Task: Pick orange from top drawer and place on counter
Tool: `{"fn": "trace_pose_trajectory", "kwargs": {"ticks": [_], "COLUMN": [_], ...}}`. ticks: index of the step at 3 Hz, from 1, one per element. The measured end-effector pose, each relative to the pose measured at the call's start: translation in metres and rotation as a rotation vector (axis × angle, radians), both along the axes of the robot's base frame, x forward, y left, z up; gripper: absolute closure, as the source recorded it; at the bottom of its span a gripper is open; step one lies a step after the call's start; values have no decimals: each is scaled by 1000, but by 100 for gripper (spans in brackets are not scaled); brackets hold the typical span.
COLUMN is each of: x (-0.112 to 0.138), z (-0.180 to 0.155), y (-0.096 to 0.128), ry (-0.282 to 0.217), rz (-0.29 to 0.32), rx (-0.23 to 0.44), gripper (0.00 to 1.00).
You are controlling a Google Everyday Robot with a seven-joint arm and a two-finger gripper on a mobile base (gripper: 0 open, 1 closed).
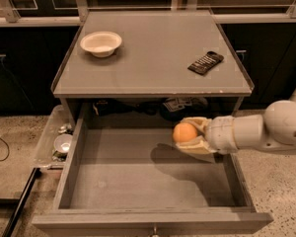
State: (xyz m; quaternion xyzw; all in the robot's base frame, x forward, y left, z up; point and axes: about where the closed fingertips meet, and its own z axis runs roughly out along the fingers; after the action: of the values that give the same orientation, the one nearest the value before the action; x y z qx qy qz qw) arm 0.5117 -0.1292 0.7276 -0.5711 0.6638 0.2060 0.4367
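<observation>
At right of centre, the claw (192,135) clasped the orange (184,132), held clear above the top drawer (133,179) floor. The lift probably called for backing out past the bench (158,43) front lip, then setting down between the bowl (101,42) and the dark packet (205,62).

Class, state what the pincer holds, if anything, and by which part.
The pincer holds the orange, its fingers clasping the fruit's upper and lower sides, over the right part of the open top drawer.
</observation>
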Motion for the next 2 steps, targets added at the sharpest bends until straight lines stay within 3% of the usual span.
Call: {"fn": "trace_pose_trajectory", "kwargs": {"ticks": [1,2], "x": [10,36], "z": [50,111], "y": [-30,-43], "ry": [-39,-75], "rz": [15,49], "rx": [-20,-47], "gripper": [100,100]}}
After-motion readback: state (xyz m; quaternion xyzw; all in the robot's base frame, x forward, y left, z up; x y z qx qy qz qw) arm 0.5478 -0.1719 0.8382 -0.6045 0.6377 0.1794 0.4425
